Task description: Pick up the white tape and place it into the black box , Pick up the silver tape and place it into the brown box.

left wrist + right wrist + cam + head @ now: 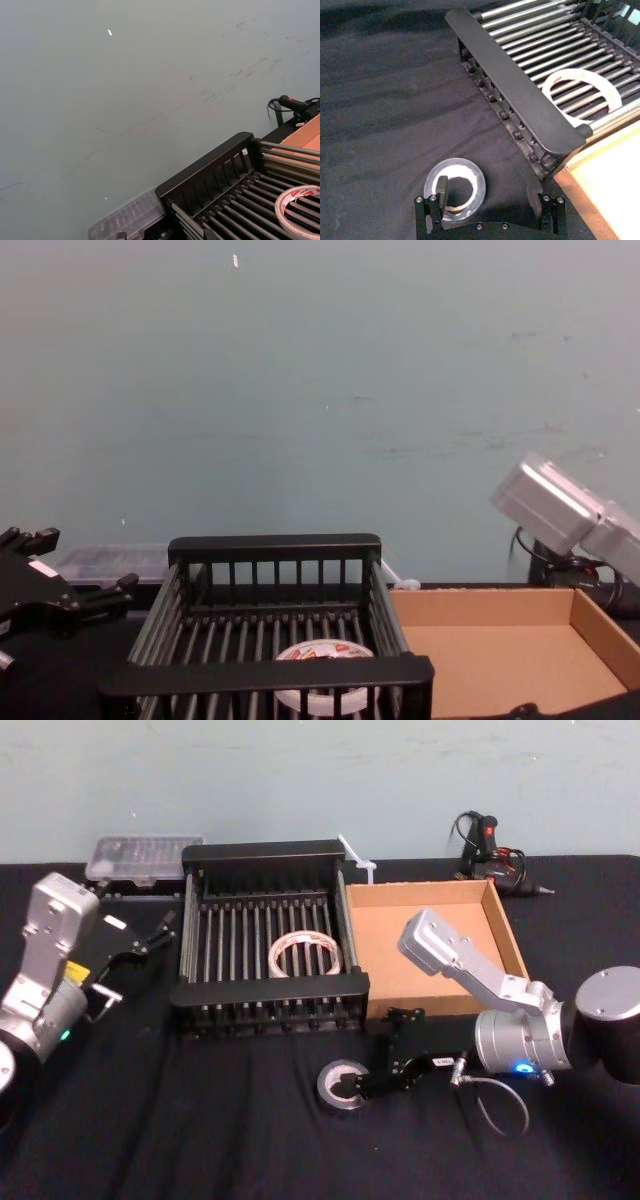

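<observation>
I note the silver tape [341, 1086] lying flat, hole upward, on the black cloth [200, 1130]; my right gripper [368, 1063], jaws spread, straddles its rim, one finger inside the hole.

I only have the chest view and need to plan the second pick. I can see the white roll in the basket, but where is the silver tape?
Observer: The silver tape lies flat on the black cloth, just in front of the black box's near right corner.
Operator: Is the right gripper near it?
Observer: Yes. The right gripper is down at the roll, with one finger inside its centre hole and the other outside its rim.
Operator: Closed on it?
Observer: No, the jaws stand wide open, and the roll rests on the cloth.
</observation>
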Action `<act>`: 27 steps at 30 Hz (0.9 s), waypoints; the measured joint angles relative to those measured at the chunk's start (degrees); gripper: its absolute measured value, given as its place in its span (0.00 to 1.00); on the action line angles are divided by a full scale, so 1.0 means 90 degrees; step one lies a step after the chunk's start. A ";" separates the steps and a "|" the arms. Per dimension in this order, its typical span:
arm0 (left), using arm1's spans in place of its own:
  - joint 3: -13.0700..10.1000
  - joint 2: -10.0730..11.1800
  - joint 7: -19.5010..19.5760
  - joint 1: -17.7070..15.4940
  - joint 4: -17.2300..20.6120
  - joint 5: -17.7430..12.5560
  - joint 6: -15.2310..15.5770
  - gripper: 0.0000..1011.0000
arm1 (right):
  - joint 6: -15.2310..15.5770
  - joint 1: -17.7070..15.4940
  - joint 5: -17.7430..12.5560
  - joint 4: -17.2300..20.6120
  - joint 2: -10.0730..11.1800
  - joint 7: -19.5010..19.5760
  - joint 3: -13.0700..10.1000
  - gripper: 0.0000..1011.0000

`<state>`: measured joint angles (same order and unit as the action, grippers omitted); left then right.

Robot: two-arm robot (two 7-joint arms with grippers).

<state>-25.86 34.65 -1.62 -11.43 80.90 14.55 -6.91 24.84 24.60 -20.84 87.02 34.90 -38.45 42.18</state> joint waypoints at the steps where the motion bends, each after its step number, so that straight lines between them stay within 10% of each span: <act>1: 0.0000 0.0000 0.0000 0.0000 0.0000 0.0000 0.0000 0.99 | 0.0008 0.0005 0.0007 -0.0011 -0.0010 -0.0004 0.0010 0.99; 27: 0.0000 0.0000 0.0000 -0.0001 0.0000 0.0000 0.0000 0.99 | 0.0106 0.0151 0.0193 -0.0320 -0.0231 -0.0044 0.0159 0.99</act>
<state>-25.86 34.65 -1.62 -11.43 80.90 14.55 -6.91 25.79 25.96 -19.10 84.14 32.82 -38.84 43.60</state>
